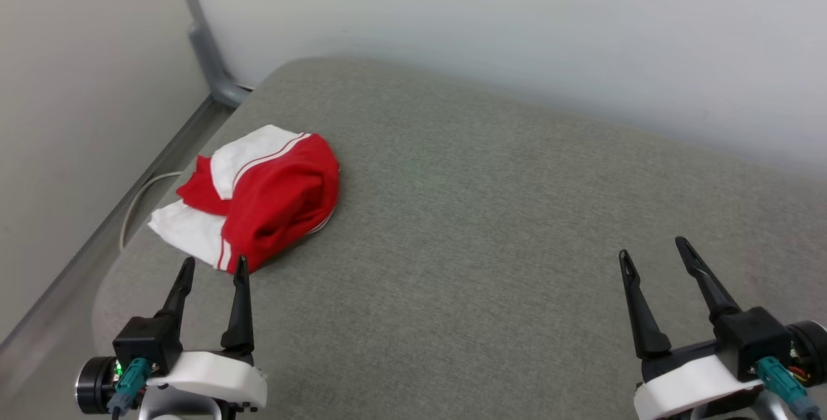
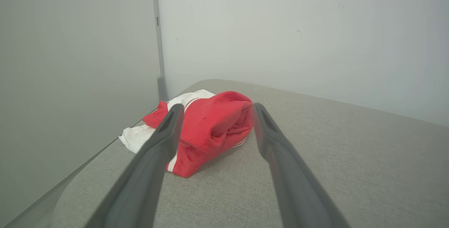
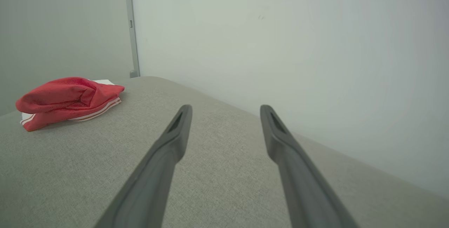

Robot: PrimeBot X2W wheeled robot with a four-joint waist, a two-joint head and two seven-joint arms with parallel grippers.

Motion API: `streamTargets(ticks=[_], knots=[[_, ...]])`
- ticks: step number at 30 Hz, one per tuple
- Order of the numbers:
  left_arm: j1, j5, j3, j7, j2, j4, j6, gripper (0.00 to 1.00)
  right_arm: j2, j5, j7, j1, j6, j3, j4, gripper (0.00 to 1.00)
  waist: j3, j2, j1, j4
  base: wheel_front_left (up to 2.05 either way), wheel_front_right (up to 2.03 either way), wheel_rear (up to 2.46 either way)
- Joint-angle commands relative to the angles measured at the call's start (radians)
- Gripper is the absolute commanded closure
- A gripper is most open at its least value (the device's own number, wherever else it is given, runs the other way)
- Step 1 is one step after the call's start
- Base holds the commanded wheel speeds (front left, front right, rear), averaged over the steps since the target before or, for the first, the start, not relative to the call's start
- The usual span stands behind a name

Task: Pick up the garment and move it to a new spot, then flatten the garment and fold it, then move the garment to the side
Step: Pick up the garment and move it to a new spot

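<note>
on the far-left part of the grey fabric surface (image 1: 491, 213), near its rounded back corner: the garment (image 1: 271, 194), bunched into a loose heap, not spread out. the red body lies on top, rolled over on itself. white sleeve cloth shows at the rear and along the near-left edge, with thin red-and-white stripe trim where white meets red. the whole heap rests on the fabric.

left gripper (image 1: 215, 260) is in front of the heap, fingers pointing at it and spread wide with nothing between them. the tips are up in the air, short of the garment and above it; they do not touch it. in the left wrist view the heap sits beyond and between the two fingers.

right gripper (image 1: 652, 247) is well apart from the garment, over bare fabric on the right side. its fingers are also spread wide and empty.

outward: a pale wall (image 1: 517, 19) runs behind the surface. a grey metal post (image 1: 203, 39) stands at the corner behind the garment. a white cable (image 1: 139, 197) loops beside the surface's left edge.
</note>
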Motion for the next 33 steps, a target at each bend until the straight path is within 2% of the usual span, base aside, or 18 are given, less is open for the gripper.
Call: streamTargets(ticks=[1,9,20,28,33], knots=[[-0.012,0.025,0.005,-0.008,0.000,0.003,-0.005,0.00,0.000,-0.019,-0.006,-0.018,-0.001,0.006,-0.001,0.00,0.010,0.0000,0.0000,0.058,0.00,0.00,0.00],[-0.020,0.032,0.029,-0.007,-0.014,0.006,-0.016,0.00,0.000,-0.013,-0.012,-0.037,-0.001,0.020,0.018,0.00,0.023,0.0000,0.0000,0.127,0.00,0.00,0.00],[-0.042,0.034,0.047,-0.007,-0.026,0.012,-0.025,0.00,0.000,0.002,-0.012,-0.061,-0.001,0.025,0.035,0.00,0.048,0.0000,0.0000,0.136,0.00,0.00,0.00],[-0.139,-0.005,0.077,-0.007,-0.017,0.057,-0.033,0.00,0.000,0.010,-0.003,-0.091,-0.001,0.027,0.031,0.00,0.103,0.0000,0.0000,0.097,0.00,0.00,0.00],[-0.261,-0.021,0.085,0.003,0.039,0.177,-0.037,0.00,0.000,0.014,0.005,-0.124,-0.001,0.026,0.033,0.00,0.154,0.0000,0.0000,0.034,0.00,0.00,0.00]])
